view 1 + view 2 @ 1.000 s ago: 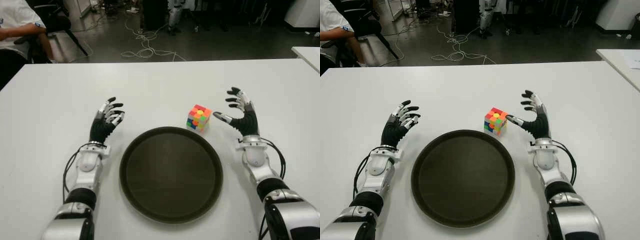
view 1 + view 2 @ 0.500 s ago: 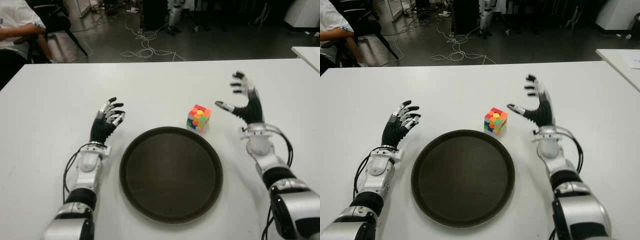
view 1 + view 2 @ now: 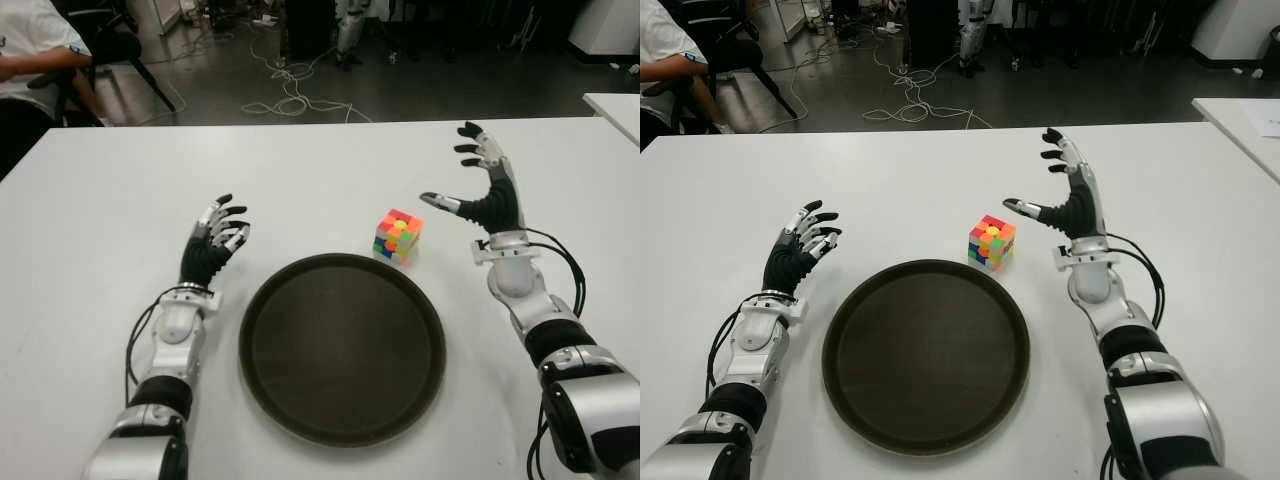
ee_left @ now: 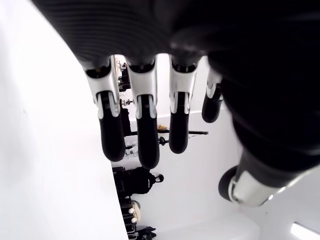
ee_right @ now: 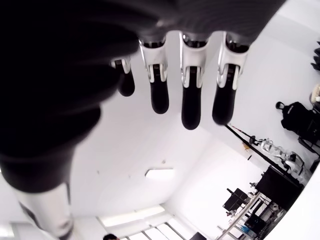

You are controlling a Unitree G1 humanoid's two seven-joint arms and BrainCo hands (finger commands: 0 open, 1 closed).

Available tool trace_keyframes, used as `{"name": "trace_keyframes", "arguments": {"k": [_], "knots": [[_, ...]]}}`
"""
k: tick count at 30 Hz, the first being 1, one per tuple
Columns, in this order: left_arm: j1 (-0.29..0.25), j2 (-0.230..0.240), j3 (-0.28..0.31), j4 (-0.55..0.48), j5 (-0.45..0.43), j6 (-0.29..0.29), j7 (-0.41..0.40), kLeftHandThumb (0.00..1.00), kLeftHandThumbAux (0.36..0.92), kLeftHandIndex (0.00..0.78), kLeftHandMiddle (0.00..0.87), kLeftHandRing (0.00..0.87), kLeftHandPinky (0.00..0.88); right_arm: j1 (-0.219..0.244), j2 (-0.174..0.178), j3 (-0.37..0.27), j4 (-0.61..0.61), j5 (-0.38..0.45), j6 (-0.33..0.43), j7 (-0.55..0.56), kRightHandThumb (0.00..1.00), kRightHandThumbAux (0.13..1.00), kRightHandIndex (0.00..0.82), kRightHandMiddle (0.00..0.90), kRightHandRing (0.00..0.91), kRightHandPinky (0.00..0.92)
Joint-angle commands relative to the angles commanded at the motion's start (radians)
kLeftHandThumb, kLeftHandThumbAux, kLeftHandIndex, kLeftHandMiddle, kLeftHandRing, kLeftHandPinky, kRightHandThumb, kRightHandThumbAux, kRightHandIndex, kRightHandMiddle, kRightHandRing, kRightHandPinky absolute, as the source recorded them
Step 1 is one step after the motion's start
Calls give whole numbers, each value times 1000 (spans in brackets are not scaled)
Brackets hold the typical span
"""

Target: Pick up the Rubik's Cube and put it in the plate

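Note:
A Rubik's Cube point(image 3: 398, 236) with bright mixed colours sits on the white table point(image 3: 300, 170), just past the far right rim of a round dark plate point(image 3: 342, 346). My right hand point(image 3: 478, 185) is raised to the right of the cube, fingers spread and thumb pointing toward it, a short gap between them. It holds nothing; its wrist view shows only straight fingers point(image 5: 190, 95). My left hand point(image 3: 215, 235) shows left of the plate, fingers loosely extended and empty.
A person's sleeve and arm point(image 3: 35, 45) show by a chair at the far left beyond the table. Cables point(image 3: 290, 95) lie on the dark floor behind. Another white table's corner point(image 3: 615, 105) is at the far right.
My right hand rose from above the table beside the cube, went up and farther back, and now has shifted slightly left toward the cube. Cube, plate and left hand have not moved.

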Motion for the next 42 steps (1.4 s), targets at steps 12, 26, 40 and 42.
{"name": "trace_keyframes", "arguments": {"k": [12, 26, 40, 42], "knots": [[0, -3, 6, 9, -4, -9, 0, 538, 654, 139, 267, 316, 366, 71, -124, 94, -426, -175, 406, 290, 0, 588, 109, 194, 211, 199], [9, 1, 0, -8, 9, -2, 11, 503, 662, 139, 271, 322, 365, 87, -260, 209, -718, -310, 686, 764, 0, 502, 49, 186, 182, 153], [9, -2, 8, -4, -11, -23, -15, 564, 670, 142, 269, 313, 358, 103, -291, 249, -780, -380, 776, 861, 10, 548, 6, 172, 188, 167], [11, -2, 8, -7, -13, -22, -19, 561, 668, 144, 270, 317, 361, 108, -294, 248, -784, -385, 776, 857, 22, 555, 2, 170, 188, 174]]}}
